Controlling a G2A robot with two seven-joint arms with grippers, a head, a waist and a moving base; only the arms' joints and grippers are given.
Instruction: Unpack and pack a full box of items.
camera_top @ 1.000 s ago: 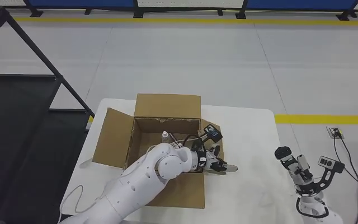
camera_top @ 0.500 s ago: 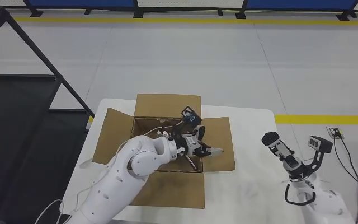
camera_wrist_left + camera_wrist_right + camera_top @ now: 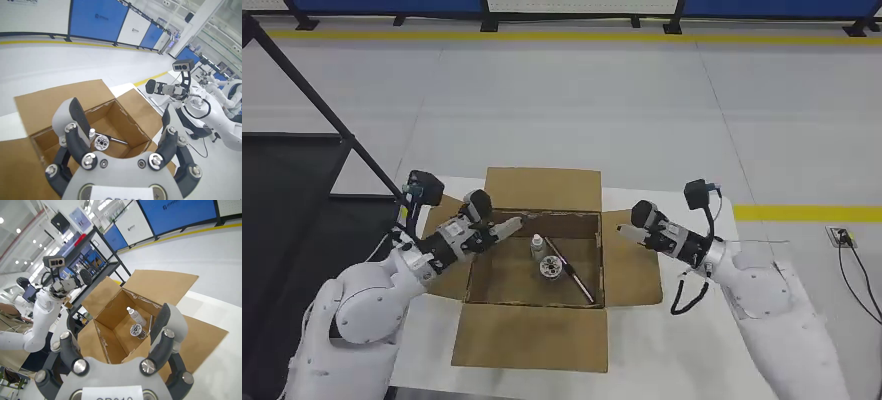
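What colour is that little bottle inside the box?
White, cap included; the right wrist view shows the bottle best.

Bright, even light fills the hall. It comes from above, from round ceiling lamps (image 3: 18, 230) seen in the right wrist view. The pale floor (image 3: 572, 100) gives back the light softly, with no hard glare. The white tabletop (image 3: 682, 330) is very bright and shows almost no detail. The inside of the box (image 3: 507, 285) is darker than its open flaps, with only soft shade. Both wrist views bend straight lines near the edges: the yellow floor line (image 3: 56, 44) looks curved.
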